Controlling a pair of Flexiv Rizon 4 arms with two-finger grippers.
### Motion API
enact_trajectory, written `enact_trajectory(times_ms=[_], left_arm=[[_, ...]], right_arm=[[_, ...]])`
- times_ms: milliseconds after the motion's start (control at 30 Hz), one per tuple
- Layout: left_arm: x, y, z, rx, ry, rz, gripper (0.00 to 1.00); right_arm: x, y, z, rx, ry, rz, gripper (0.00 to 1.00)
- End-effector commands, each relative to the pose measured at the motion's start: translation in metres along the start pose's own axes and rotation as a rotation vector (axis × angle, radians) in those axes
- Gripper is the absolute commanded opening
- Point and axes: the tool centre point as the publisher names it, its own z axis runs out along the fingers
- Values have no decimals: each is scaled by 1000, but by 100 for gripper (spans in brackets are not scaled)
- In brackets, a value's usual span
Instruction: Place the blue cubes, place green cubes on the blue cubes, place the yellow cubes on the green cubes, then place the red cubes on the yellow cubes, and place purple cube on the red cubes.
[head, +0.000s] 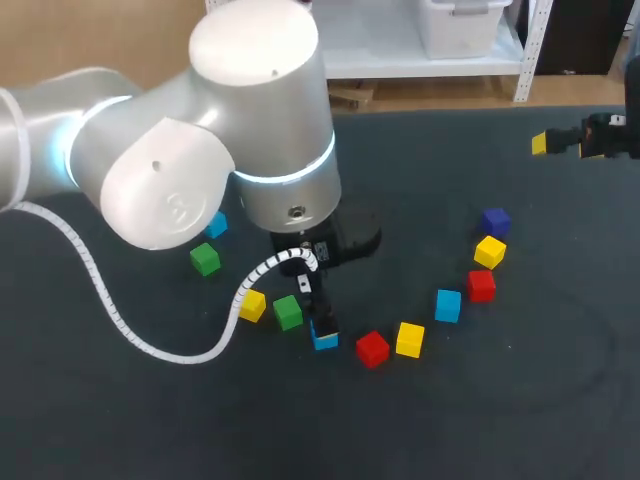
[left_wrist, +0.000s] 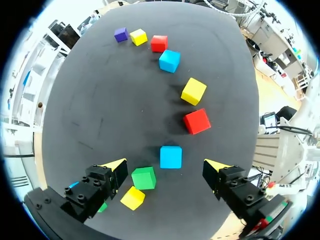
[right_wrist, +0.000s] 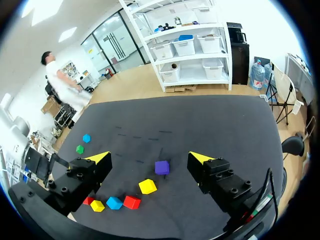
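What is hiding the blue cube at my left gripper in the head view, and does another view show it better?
Head view: the left gripper partly covers the blue cube from above. Left wrist view: it shows whole, between the open fingers.

The left arm (head: 150, 170) comes in from the left side, its thick silver links folded over toward the middle, with a white ribbed cable (head: 110, 300) looping down behind the wrist. The wrist points straight down. The left gripper (left_wrist: 165, 164) hangs beneath it, its yellow-tipped fingers (left_wrist: 116, 165) spread wide. The right arm (head: 612, 135) shows only at the far right edge, pointing inward. The right gripper (right_wrist: 149, 157) is held high and likewise stands open, both yellow tips well apart.
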Motion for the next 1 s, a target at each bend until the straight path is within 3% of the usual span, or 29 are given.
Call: enact_trajectory(times_ms=[33,800,833,967,1000], left_arm=[[-4,3,6,14,5,-2,100],[0,-2,39,75,-9,-8,100],[0,-2,39,75,-9,-8,96],[1,-1,42,74,-4,-3,100],[1,0,42,75,-3,-2,93]], right_arm=[[0,1,-1,3,1,1,100],[0,1,-1,3,1,1,100],[0,1,-1,3,1,1,100],[0,1,-1,3,1,1,100],[0,1,-1,3,1,1,100]])
